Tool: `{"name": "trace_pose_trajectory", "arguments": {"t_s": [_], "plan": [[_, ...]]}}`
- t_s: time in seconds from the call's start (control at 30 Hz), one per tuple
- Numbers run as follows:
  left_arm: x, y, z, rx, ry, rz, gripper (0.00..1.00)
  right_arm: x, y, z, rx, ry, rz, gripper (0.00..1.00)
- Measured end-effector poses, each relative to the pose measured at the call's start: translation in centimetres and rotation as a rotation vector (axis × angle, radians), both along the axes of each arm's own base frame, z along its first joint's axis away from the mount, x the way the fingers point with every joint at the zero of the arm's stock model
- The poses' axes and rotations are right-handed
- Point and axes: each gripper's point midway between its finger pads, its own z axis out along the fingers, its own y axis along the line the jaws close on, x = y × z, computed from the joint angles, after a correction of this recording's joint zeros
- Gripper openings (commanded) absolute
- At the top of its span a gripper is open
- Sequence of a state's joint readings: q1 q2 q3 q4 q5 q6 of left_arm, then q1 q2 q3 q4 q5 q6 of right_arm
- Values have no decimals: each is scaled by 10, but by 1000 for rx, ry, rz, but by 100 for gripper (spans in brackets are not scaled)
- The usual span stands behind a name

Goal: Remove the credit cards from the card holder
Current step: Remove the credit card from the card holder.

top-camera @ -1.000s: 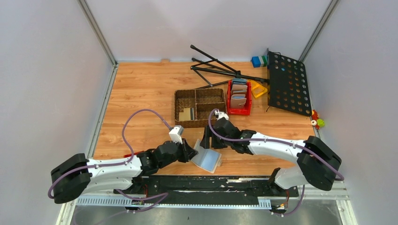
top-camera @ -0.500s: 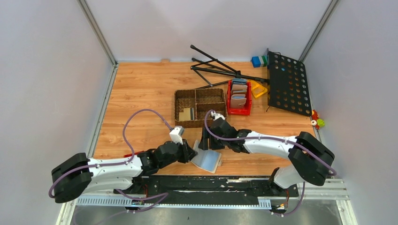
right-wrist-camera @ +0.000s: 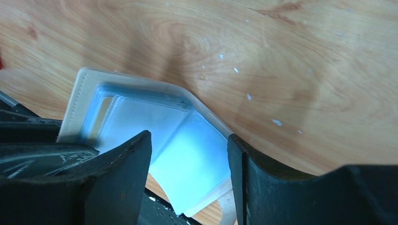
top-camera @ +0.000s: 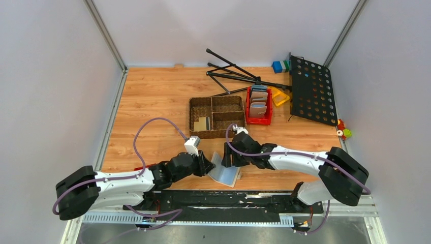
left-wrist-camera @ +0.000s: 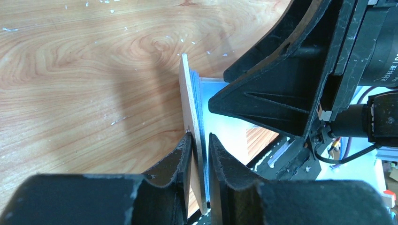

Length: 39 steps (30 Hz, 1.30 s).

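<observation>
The beige card holder (top-camera: 224, 174) lies open near the table's front edge, its pale blue-grey pockets facing up. My left gripper (top-camera: 206, 165) is shut on its raised left flap, which shows edge-on between the fingers in the left wrist view (left-wrist-camera: 191, 117). My right gripper (top-camera: 227, 158) is part open, with the card holder's right side between its fingers. A tan sliver (right-wrist-camera: 101, 112) shows inside one pocket; I cannot tell if it is a card. Tan and whitish credit cards (top-camera: 202, 124) lie in the basket's near-left compartment.
The brown woven basket (top-camera: 216, 133) stands just behind the grippers. A red bin (top-camera: 259, 121) holds other wallets. A black perforated stand (top-camera: 310, 89) and its tripod legs (top-camera: 234, 73) lie at the back right, with blue and green blocks (top-camera: 279, 66).
My right gripper has moved a little nearer and lower over the open card holder. The left gripper keeps its hold on the flap.
</observation>
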<state>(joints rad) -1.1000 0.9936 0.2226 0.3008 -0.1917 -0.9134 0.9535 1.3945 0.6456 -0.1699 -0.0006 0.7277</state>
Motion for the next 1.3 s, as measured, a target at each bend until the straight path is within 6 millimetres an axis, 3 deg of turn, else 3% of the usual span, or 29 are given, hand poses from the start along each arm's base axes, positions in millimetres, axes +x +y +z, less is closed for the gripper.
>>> {"name": "trace_pose_trajectory", "arguments": {"t_s": [0.23,0.63,0.9,1.1,1.3], "plan": [[1,-3,5,-15,-7,-2,27,-4,-17,10,-12,-33,-16,66],[0,-8,5,-17,0,-18,22,-13,1,47,204,45,-99,66],[-2,-8,0,-3,12,-28,16,-20,4,33,343,204,-267,62],[-2,-9,1,-6,11,-31,11,-20,11,28,377,262,-301,71],[-2,-9,1,-7,10,-32,6,-21,12,18,358,288,-312,62]]}}
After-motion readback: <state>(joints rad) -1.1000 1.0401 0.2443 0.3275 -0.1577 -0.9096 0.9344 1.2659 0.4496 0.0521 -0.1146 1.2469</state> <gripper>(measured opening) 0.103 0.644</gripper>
